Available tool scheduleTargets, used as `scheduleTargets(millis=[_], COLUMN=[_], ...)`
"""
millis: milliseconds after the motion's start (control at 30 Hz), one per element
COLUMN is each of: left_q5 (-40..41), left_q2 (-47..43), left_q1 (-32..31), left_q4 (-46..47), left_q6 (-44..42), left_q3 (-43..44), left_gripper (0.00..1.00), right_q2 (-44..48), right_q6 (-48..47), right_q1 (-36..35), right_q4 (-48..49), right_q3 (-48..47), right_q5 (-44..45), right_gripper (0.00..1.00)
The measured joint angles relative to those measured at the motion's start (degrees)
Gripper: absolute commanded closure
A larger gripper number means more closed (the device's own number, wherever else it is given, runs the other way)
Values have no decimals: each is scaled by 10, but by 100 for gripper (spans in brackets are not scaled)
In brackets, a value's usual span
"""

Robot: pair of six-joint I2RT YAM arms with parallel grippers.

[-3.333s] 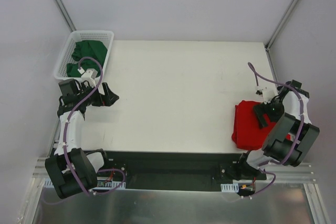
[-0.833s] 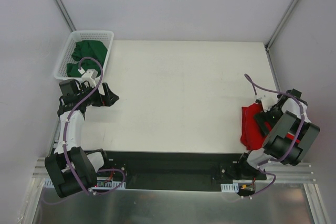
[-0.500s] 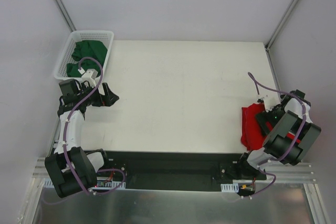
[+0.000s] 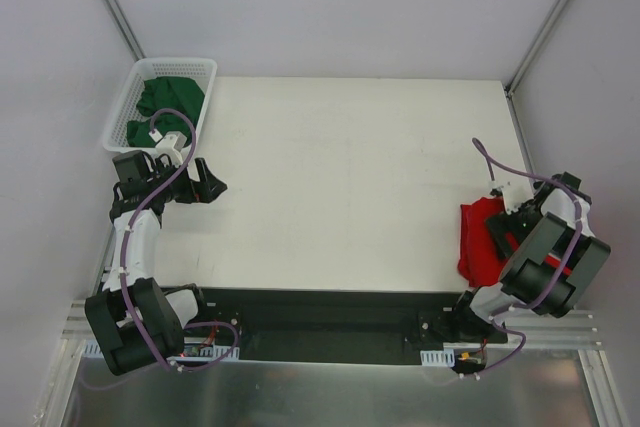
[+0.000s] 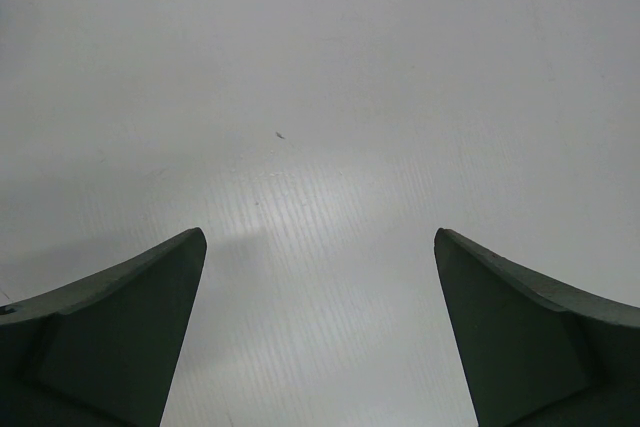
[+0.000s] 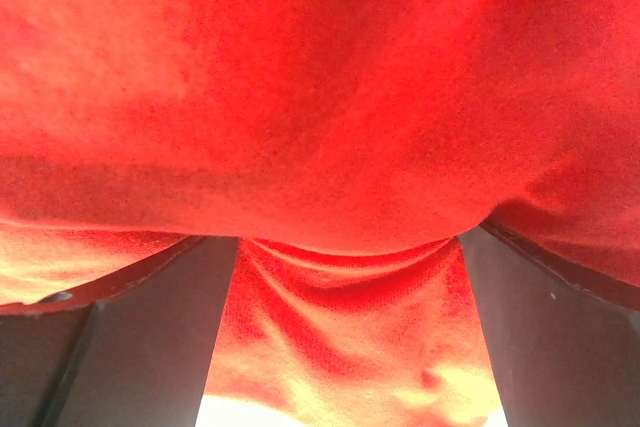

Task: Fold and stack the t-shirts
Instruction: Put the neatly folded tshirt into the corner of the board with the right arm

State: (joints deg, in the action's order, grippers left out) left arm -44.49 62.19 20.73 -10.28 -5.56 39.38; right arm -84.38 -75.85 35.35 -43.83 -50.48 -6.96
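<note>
My right hand (image 4: 505, 229), spread wide and gripping nothing, noses into the red t-shirt (image 4: 474, 244) near the edge of the counter (image 4: 340, 167) (left hand (image 4: 205, 187) gapes empty); folding, I judge, next needs a pinched hem.

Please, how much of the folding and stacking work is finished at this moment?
Done: the red shirt lies bunched small at the right edge of the table, its fold hard to judge. In hand: the right gripper, open, is right against it. Still to do: the green shirts sit crumpled in the basket; the left gripper hovers open over the table. No stack yet.
</note>
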Motion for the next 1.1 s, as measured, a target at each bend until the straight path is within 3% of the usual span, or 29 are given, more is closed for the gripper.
scheduleTargets(millis=[333,467,567,667,700,833,867,967,1033,1100], left_q5=[0,0,0,-1,-1,-1,-1,-1,-1,-1], left_q2=[1,1,2,6,7,7,7,7,7,7], left_q1=[0,0,0,0,0,0,0,0,0,0], left_q4=[0,0,0,0,0,0,0,0,0,0], left_q6=[0,0,0,0,0,0,0,0,0,0], left_q3=[0,0,0,0,0,0,0,0,0,0], left_gripper=[1,1,1,1,1,1,1,1,1,1], right_q2=[14,37,68,90,88,37,26,0,-9,-13], right_q6=[9,33,56,79,87,111,115,129,136,143], right_q1=[0,0,-5,-23,-30,-56,-60,-73,-82,-89], right_q4=[-39,-137,-152,-145,-144,-132,-127,-112,-104,-94], right_q3=[-13,-108,-186,-202,-197,-161,-152,-129,-126,-126], right_q5=[-7,-33,-57,-74,-76,-84,-84,-84,-85,-85], right_gripper=[4,4,1,17,27,49,62,81,84,94])
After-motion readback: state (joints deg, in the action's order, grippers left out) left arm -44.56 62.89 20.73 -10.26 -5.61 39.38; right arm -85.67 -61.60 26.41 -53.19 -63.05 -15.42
